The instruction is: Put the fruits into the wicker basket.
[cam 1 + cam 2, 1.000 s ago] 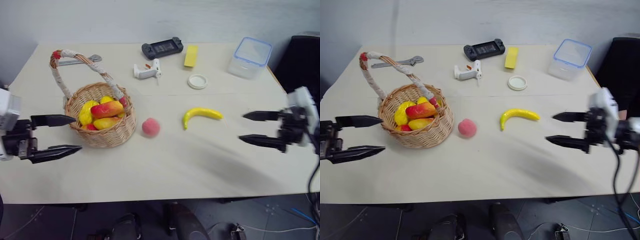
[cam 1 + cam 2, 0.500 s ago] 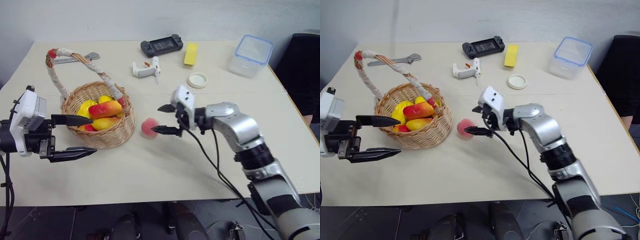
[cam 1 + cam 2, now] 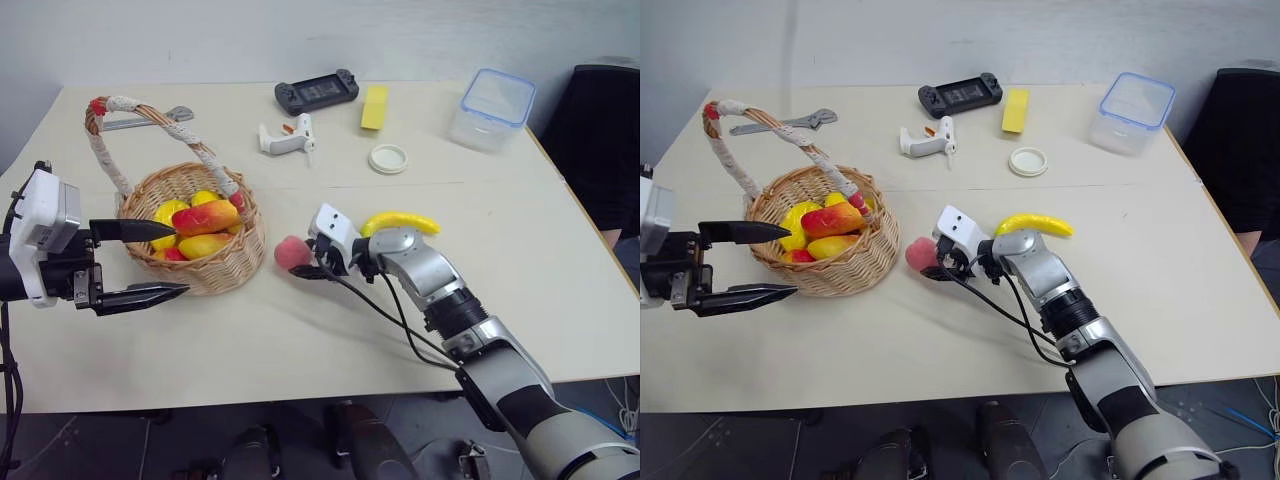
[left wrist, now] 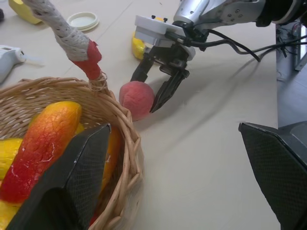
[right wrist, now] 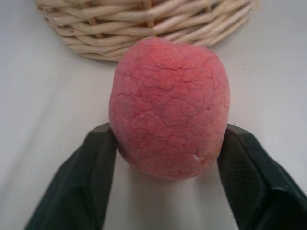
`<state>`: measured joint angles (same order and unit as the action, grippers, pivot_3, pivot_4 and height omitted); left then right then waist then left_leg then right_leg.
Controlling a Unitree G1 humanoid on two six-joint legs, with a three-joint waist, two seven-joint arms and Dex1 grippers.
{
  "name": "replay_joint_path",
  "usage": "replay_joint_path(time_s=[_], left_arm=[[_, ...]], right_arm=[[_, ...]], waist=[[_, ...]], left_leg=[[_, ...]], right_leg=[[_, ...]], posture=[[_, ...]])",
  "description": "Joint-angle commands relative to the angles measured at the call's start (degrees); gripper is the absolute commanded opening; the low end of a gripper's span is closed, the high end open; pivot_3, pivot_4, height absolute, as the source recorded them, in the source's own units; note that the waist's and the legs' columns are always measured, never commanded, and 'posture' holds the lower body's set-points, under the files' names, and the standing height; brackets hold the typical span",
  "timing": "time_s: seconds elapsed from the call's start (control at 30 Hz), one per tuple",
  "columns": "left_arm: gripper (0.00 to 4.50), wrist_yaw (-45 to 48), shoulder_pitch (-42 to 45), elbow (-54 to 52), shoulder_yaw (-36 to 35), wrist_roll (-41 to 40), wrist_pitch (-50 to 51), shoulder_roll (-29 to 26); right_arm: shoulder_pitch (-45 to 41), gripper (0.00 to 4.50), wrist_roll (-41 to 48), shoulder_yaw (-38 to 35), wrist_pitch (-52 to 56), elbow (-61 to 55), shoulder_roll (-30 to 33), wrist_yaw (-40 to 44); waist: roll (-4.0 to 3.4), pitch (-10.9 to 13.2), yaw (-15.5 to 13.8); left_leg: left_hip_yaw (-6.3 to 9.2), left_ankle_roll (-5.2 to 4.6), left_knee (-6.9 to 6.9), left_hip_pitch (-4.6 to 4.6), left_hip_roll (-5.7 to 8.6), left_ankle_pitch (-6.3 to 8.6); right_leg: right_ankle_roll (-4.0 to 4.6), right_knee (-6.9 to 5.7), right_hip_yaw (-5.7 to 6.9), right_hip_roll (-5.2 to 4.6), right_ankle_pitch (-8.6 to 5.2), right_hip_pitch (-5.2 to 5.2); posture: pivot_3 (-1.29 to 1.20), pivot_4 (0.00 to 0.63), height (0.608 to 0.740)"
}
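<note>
While the peach (image 3: 292, 252) rests on the table (image 3: 330, 340) just beside the basket (image 3: 210, 262), it is bracketed by the two black fingers of the right gripper (image 3: 305, 258). One fingertip (image 5: 93, 158) is seen at each flank of the fruit in the right wrist view, touching or nearly touching its skin; the jaws are thus partly closed around the peach, and whether it is firmly clamped cannot be told. No lift off the table is visible.

The banana (image 3: 401, 222) is located behind the right forearm, lying on the table and partly hidden by the arm. The basket is positioned toward the robot's left of the peach, and red-yellow mangoes (image 3: 205, 217) are held inside it. Its tall handle (image 3: 128, 115) is wrapped in white cord with red ends.

The left gripper (image 3: 155, 262) is held at the near left side of the basket, its fingers spread wide with nothing between them; the upper finger is seen over the basket rim.

At the far side of the table, a wrench (image 3: 150, 120), a white glue gun (image 3: 281, 138), a black game controller (image 3: 316, 94), a yellow block (image 3: 375, 106), a white lid (image 3: 387, 158) and a clear box (image 3: 491, 108) with a blue-rimmed lid are laid out, well apart from the fruits.
</note>
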<state>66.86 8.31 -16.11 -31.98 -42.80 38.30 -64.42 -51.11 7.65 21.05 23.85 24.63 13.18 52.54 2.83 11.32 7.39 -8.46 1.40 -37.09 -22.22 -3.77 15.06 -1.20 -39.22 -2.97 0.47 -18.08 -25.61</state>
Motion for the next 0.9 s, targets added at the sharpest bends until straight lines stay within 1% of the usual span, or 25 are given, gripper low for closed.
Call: replay_joint_path(time_s=[0.03,0.1,0.2,0.3,0.43,0.53,0.67,0.77,0.9], left_arm=[[4.50,-1.17,-0.97,3.32,-4.99,0.74,-0.33,0.54],[4.50,-1.01,-2.35,4.45,-6.52,1.28,-0.49,0.70],[4.50,-0.33,-4.69,6.44,-8.27,3.28,-2.30,0.49],[4.50,-0.08,-5.27,6.85,-9.07,3.49,-2.63,0.31],[4.50,0.53,-6.72,5.56,-10.21,3.58,-2.63,0.25],[4.50,0.89,-7.94,4.42,-11.53,3.38,-2.09,0.12],[4.50,1.55,-10.15,2.55,-14.58,2.87,-0.66,0.11],[4.50,1.56,-11.39,1.57,-16.15,2.95,0.04,0.47],[4.50,1.17,-12.67,-0.02,-17.93,2.65,0.93,1.11]], right_arm=[[0.50,2.12,3.43,-3.65,1.54,-7.72,1.01,2.68],[1.67,2.12,5.20,-3.96,3.57,-12.13,1.62,4.49],[2.89,2.12,7.64,-2.57,7.09,-19.95,2.01,7.29],[1.59,2.12,9.11,-1.53,10.19,-24.83,-0.16,7.23],[-1.58,2.12,10.82,-1.46,14.01,-26.69,-4.89,4.90],[-4.63,2.12,9.64,-1.42,13.45,-24.28,-8.90,1.66],[-10.07,2.12,8.80,-3.41,12.86,-17.61,-14.98,-4.09],[-12.50,2.12,8.78,-4.57,13.18,-14.10,-17.90,-7.28],[-14.56,2.12,6.51,-4.01,12.07,-9.05,-21.85,-11.96]], waist=[[0.00,0.00,0.16],[0.00,0.00,0.40],[0.01,0.00,0.65],[0.01,0.00,0.66],[0.02,0.00,0.77],[0.10,-0.05,0.70],[0.12,-0.07,1.00],[0.13,-0.07,1.05],[0.16,-0.09,1.25]], left_leg=[[0.00,0.00,0.00,0.01,0.00,0.00],[0.03,0.01,0.01,0.04,-0.01,0.00],[0.04,0.04,0.04,0.07,-0.02,0.00],[0.06,0.05,0.04,0.06,-0.03,0.00],[0.06,0.04,0.03,0.08,-0.04,0.00],[0.12,0.03,0.04,0.08,-0.03,0.00],[0.10,0.02,0.07,0.06,-0.03,0.01],[0.13,0.05,0.12,0.04,-0.03,0.02],[0.17,0.11,0.16,0.00,-0.04,0.08]], right_leg=[[0.00,-0.05,0.00,0.00,0.00,0.00],[0.01,-0.11,0.01,0.00,-0.01,-0.01],[0.05,-0.15,0.02,0.00,-0.03,-0.01],[0.07,-0.19,0.05,0.00,-0.04,-0.04],[0.10,-0.24,0.06,0.00,-0.03,-0.05],[0.16,-0.25,0.13,-0.04,-0.05,-0.06],[0.22,-0.21,0.16,-0.08,-0.05,-0.06],[0.28,-0.18,0.21,-0.11,-0.08,-0.08],[0.32,-0.08,0.26,-0.13,-0.11,-0.08]], posture=[[0.00,0.150,0.740],[0.00,0.150,0.740],[0.00,0.150,0.740],[0.00,0.150,0.740],[0.00,0.150,0.740],[0.00,0.150,0.740],[0.00,0.150,0.740],[0.00,0.150,0.740],[0.00,0.150,0.740]])
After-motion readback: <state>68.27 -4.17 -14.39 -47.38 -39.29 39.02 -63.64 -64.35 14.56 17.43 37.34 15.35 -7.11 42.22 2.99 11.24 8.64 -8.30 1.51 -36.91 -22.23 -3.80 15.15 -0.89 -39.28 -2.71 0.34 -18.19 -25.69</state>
